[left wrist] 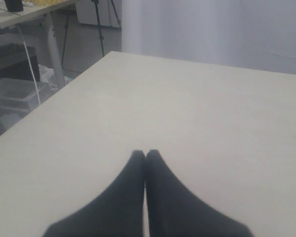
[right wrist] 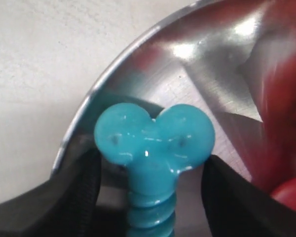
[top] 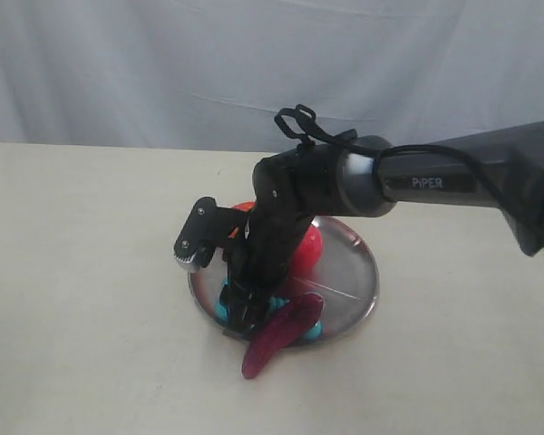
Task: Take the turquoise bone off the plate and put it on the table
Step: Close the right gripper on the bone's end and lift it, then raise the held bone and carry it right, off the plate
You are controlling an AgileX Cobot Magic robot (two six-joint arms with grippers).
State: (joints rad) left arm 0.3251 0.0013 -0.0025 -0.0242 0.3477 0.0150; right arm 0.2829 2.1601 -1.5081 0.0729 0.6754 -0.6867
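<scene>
Turquoise bone [right wrist: 155, 143] fills the right wrist view: one knobbed end faces the lens, and the ribbed shaft runs back toward the wrist, straight down the gap of the right gripper [right wrist: 153, 185]. Its jaws stand apart, one dark finger on each side of the shaft with a sliver of clearance, so closing would pinch across the long axis. The toy lies on the plate [right wrist: 138, 64], close inside the rim.

From the exterior view, the bone's ends peek out along the plate's near edge, partly under the purple leaf-shaped piece [top: 272, 340], which overhangs the rim. A red fruit [top: 306, 249] sits behind the arm. Only the right arm is here. The left gripper [left wrist: 145, 158] has its tips pressed together and holds nothing, over bare table [left wrist: 187, 108] and well apart from the plate. The top is matte beige, with a white curtain behind.
</scene>
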